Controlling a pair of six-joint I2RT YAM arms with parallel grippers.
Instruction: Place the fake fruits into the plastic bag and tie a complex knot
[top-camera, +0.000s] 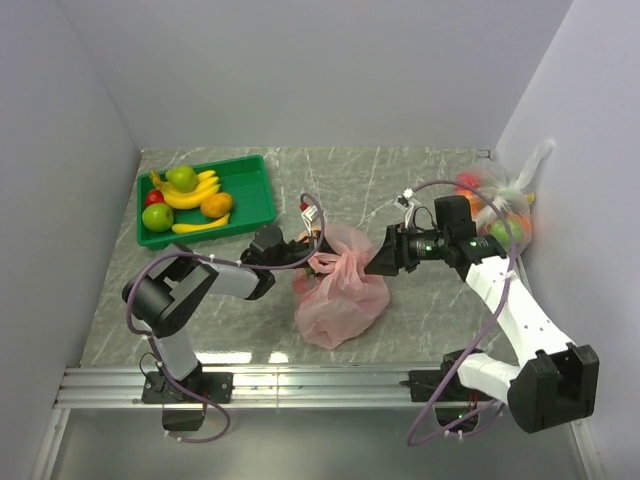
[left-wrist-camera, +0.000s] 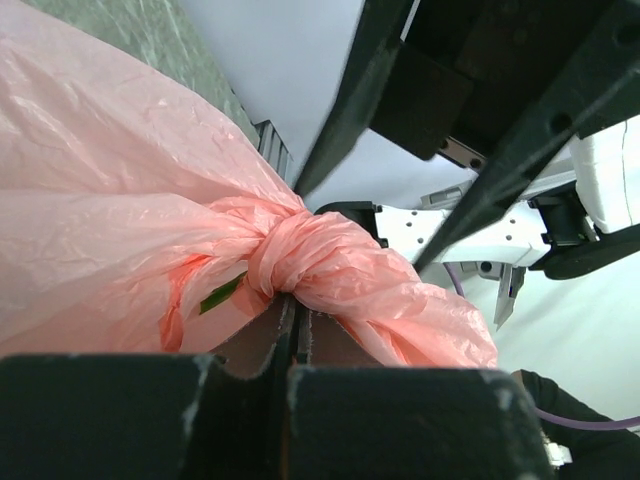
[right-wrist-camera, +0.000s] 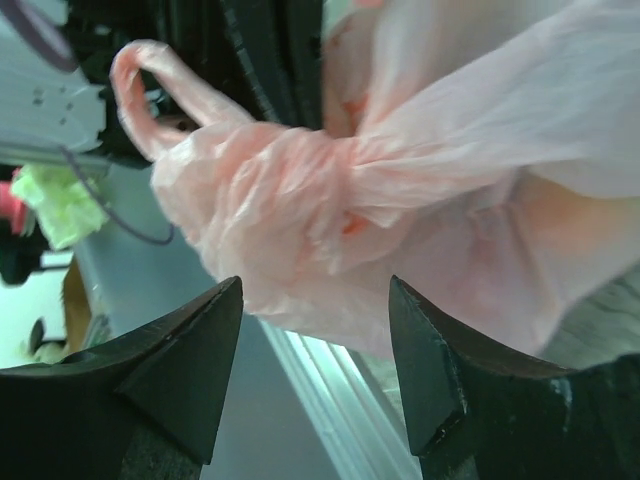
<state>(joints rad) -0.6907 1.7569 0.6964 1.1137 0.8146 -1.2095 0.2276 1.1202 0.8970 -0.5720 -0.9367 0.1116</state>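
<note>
The pink plastic bag (top-camera: 341, 292) sits mid-counter (top-camera: 420, 180), its knot (left-wrist-camera: 300, 250) strung crosswise between the arms, the left claw (top-camera: 303, 247) clenched on the twisted plastic while the right claw (top-camera: 374, 264), spread wide and empty, faces the knot from just beside it.

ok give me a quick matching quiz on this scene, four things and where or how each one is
Things:
1. pink bag
2. green tray
3. clear bag
4. right gripper

Place or state:
A. far right, fruit inside
B. open, fingers apart
C. centre, top knotted
D. far left, holding bananas

Pairs: 1-C, 2-D, 3-A, 4-B
</note>
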